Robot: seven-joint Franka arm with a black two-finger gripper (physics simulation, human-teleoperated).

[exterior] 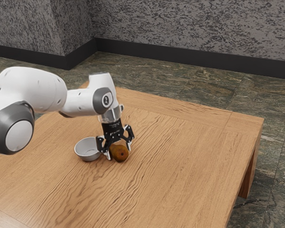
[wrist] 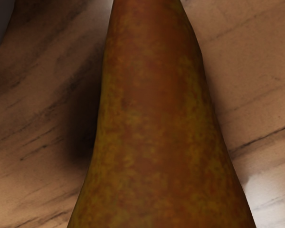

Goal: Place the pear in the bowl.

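Observation:
My gripper [exterior: 119,151] is low over the table, its fingers spread on either side of the pear [exterior: 120,153]. The pear is reddish-brown and lies on the wood just beside the bowl. One fingertip stands on the pear's bowl side, the other by its far side; no grip on it can be seen. From the wrist, the pear [wrist: 154,123] is large and close under my hand, mottled red and olive, with its narrow neck and wider body showing. The round, light grey bowl [exterior: 88,149] stands upright beside the gripper, toward the exterior view's left.
The wooden table [exterior: 190,161] reaches toward the exterior view's right, with its corner and a leg there. Stone-patterned floor [exterior: 213,85] and a dark-based grey wall [exterior: 190,28] are behind it.

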